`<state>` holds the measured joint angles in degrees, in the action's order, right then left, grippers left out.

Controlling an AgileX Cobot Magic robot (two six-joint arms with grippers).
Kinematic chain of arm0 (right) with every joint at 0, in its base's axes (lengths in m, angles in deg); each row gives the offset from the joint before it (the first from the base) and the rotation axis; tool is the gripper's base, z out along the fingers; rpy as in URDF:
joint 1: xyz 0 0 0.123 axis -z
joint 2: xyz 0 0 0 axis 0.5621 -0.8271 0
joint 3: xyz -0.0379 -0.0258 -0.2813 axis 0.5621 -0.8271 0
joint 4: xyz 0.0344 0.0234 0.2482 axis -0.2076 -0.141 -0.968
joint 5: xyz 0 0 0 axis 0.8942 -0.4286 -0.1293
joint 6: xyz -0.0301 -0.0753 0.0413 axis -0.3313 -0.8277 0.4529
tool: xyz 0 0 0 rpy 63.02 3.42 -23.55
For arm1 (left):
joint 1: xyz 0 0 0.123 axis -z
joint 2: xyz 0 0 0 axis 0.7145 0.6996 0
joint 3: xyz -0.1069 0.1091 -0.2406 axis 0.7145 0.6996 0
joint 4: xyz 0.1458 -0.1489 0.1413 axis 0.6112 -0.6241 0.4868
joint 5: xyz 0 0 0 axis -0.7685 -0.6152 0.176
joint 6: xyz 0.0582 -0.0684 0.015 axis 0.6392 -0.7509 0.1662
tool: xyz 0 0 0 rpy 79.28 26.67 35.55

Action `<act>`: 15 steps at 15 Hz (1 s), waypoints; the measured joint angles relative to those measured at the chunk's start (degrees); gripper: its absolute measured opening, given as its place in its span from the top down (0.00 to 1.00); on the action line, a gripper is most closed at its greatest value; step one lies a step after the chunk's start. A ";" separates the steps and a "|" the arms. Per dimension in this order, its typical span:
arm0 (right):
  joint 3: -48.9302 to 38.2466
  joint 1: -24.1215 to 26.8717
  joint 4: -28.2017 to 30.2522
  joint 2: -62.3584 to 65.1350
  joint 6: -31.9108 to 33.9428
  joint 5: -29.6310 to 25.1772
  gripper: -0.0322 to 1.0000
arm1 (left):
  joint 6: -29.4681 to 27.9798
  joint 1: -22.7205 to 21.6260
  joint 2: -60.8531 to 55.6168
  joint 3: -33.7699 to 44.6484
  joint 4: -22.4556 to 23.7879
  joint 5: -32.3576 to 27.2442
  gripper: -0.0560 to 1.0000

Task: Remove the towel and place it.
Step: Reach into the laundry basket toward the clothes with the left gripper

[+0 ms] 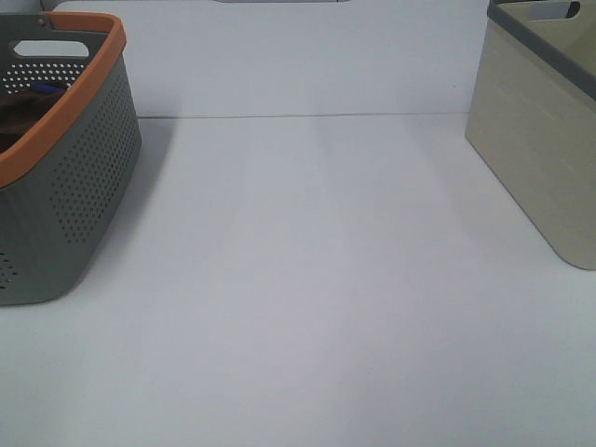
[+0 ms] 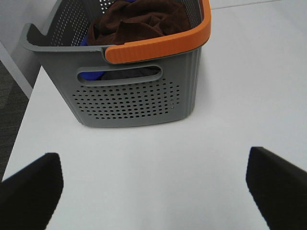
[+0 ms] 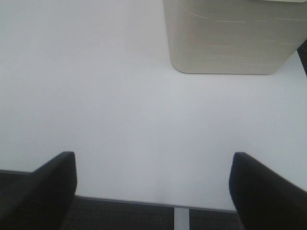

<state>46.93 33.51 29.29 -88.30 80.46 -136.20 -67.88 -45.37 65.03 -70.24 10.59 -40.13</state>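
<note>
1. Table (image 1: 307, 279): white and plain. It carries two baskets, well apart, one at each side of the exterior high view.
2. Grey basket (image 1: 65, 186): stands upright on the left side. It has perforated walls, an orange rim and a slot handle in the end wall.
3. Towel (image 2: 139, 21): dark reddish-brown, crumpled in a heap inside the grey basket. The top of the heap is about level with the orange rim. I cannot make out the tag in the folds.
4. Blue cloth (image 2: 91, 75): in the same basket, touching the towel. It shows through the handle slot and again at the towel's edge, so it lies lower than the towel.
5. Beige basket (image 1: 540, 158): on the right side, with solid ribbed walls, a grey rim and a handle slot. Its bottom is hidden in every view.
6. Left claw (image 2: 153, 187): wide. The dark fingers (image 2: 29, 191) stand far apart with only bare table between them. The claw faces the slotted end wall of the grey basket and is apart from it, touching neither basket nor towel.
7. Right claw (image 3: 153, 187): wide. Its fingers (image 3: 43, 187) are spread, with only table between them. The table's edge and a strip of dark floor (image 3: 120, 215) also show there. The beige basket is ahead of the claw and apart from it.
8. Both claws are seen in the wrist views only.
</note>
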 joint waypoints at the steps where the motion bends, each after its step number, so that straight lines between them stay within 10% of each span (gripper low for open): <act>1: 0.00 0.00 0.00 0.00 0.00 0.00 0.23 | 0.00 0.00 0.00 0.00 0.00 0.00 0.01; 15: 0.00 0.00 0.00 0.00 0.00 0.00 0.23 | 0.23 0.00 0.00 0.00 1.03 0.00 0.01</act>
<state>46.93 33.51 29.29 -88.30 80.46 -136.20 -67.65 -45.37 65.03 -70.24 11.62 -40.13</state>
